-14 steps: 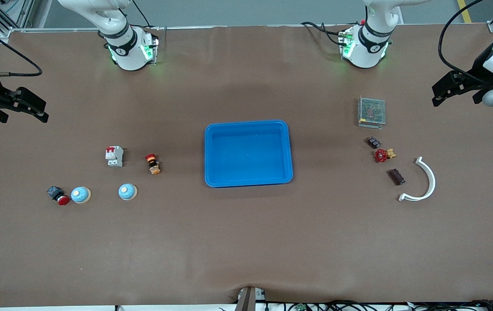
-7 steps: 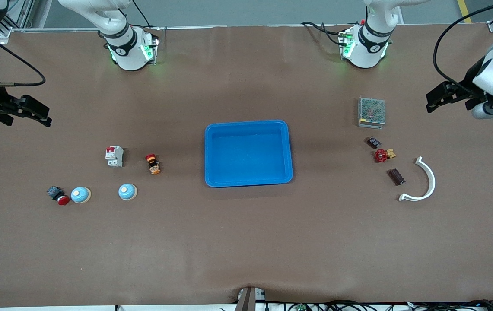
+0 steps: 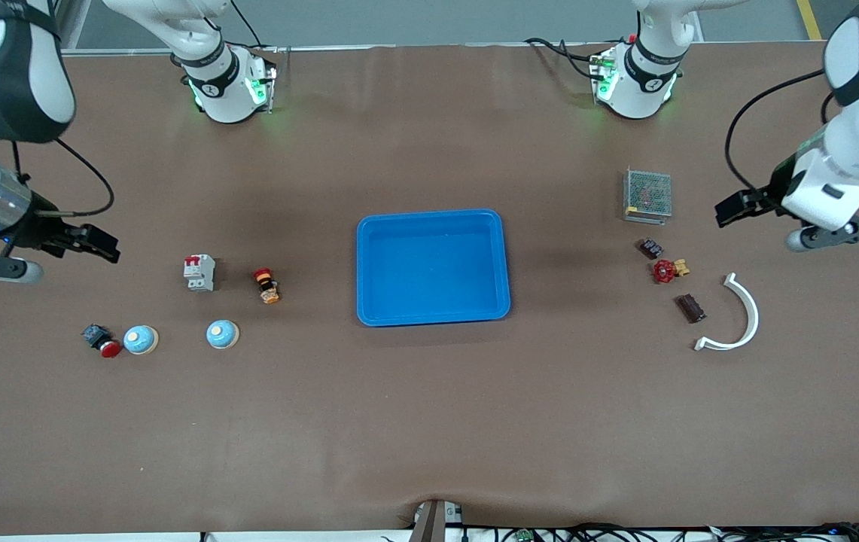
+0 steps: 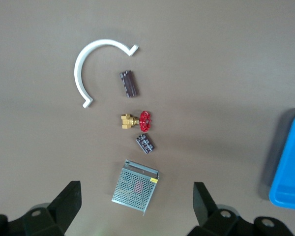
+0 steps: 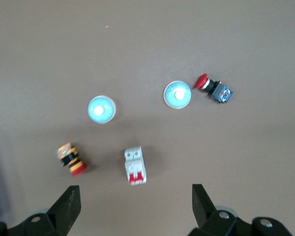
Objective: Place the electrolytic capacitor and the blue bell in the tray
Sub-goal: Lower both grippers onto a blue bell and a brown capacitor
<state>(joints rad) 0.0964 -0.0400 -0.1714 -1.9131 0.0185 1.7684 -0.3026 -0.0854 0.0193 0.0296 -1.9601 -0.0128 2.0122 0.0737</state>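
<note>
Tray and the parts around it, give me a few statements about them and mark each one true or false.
1. The tray has nothing in it. True.
2. Two blue bells lie toward the right arm's end of the table. True.
3. The left claw holds the red valve. False: it is open with nothing in it, and the valve lies on the table.
4. The white arc lies in the tray. False: it lies on the table toward the left arm's end.
5. The right claw is open. True.
6. The mesh box is nearer to the front camera than the valve. False: it is farther.
</note>
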